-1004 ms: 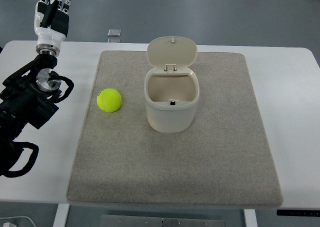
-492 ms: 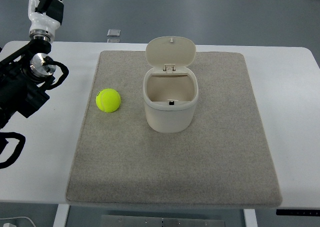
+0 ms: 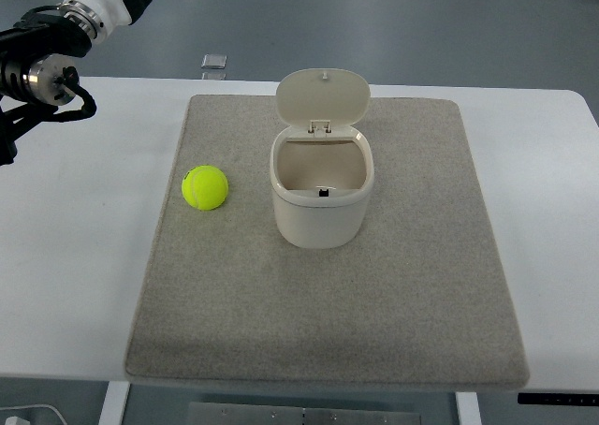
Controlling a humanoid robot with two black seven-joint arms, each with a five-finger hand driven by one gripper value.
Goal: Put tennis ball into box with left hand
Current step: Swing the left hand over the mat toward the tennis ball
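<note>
Top view, contents by descending size.

Surface (image 3: 84, 256): white, spanning the frame.

Mat (image 3: 328, 313): grey felt rectangle, centred on the surface.

Box (image 3: 321, 200): cream bin, lid hinged upright on its far side, mouth clear, at the mat's centre, toward the far half.

Left arm (image 3: 42, 65): black links and white wrist at the far-left corner, above the surface's far-left edge. The left hand itself runs out of frame; whether it is spread or curled cannot be told, and nothing shows in its hold.

Tennis ball (image 3: 205, 187): yellow-green, on the mat just left of the box, apart from it.

Governing relation: the ball lies well nearer and to the right of the left arm; judged, a reach down and rightward comes first.

Right arm: absent.
</note>
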